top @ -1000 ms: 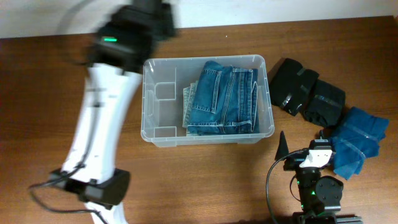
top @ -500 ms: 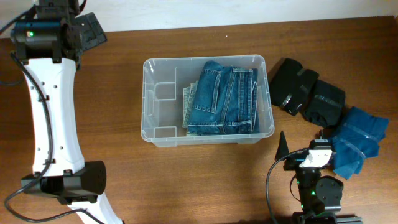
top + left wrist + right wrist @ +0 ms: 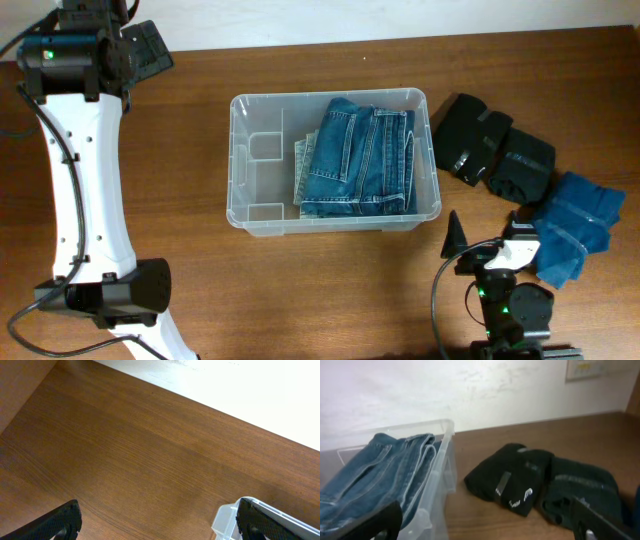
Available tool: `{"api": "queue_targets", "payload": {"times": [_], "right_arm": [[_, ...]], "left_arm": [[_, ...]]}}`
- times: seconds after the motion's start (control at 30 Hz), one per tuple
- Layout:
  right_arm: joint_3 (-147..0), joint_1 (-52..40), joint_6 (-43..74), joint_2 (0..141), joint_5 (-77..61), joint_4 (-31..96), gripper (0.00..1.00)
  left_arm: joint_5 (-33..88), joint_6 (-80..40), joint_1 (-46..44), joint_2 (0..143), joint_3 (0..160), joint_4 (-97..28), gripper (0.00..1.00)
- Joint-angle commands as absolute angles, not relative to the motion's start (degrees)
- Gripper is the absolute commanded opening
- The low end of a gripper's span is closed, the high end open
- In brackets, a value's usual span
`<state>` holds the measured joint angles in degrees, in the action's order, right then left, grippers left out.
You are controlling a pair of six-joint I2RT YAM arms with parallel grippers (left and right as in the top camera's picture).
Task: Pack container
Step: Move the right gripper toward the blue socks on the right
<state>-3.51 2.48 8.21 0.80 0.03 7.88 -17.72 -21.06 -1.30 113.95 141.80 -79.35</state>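
Observation:
The container (image 3: 237,170) is a clear plastic tub in the middle of the table in the overhead view. Folded blue jeans (image 3: 360,160) fill its right part. Its corner shows in the left wrist view (image 3: 226,518) and its side in the right wrist view (image 3: 441,467), with the jeans (image 3: 380,472) inside. My left gripper (image 3: 146,52) is open and empty at the table's far left, away from the tub; its fingers (image 3: 159,525) are spread over bare wood. My right gripper (image 3: 487,242) is open and empty near the front right; its fingers (image 3: 490,527) are spread.
Two folded black garments (image 3: 470,135) (image 3: 522,165) lie right of the tub, and a folded blue garment (image 3: 572,225) lies nearer the front right. The black garments also show in the right wrist view (image 3: 515,477) (image 3: 582,492). A white wall runs behind the table.
My left arm has swung from over the tub's back-left corner out to the far left of the table, then held still. The right gripper has barely shifted.

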Motion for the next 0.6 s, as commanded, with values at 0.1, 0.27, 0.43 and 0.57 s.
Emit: {"api": "queue_targets", "payload": {"times": [0.1, 0.27, 0.43, 0.57], "right_arm": [[-19.4, 2.66, 14.06, 1.87, 5.52, 14.44, 0.98], [-33.91, 2.68, 14.06, 11.31, 12.16, 29.15, 0.98], [-49.98, 2.72, 14.04, 27.38, 16.88, 43.2, 0.98], [-65.47, 3.62, 14.09, 42.22, 17.02, 56.18, 0.99]], "left_arm": [[-17.3, -21.8, -0.95, 114.26, 141.43, -79.37, 0.99], [-17.3, -21.8, -0.95, 114.26, 141.43, -79.37, 0.99], [-17.3, -21.8, -0.95, 114.26, 141.43, -79.37, 0.99], [-17.3, -21.8, -0.95, 114.26, 141.43, -79.37, 0.99]]}}
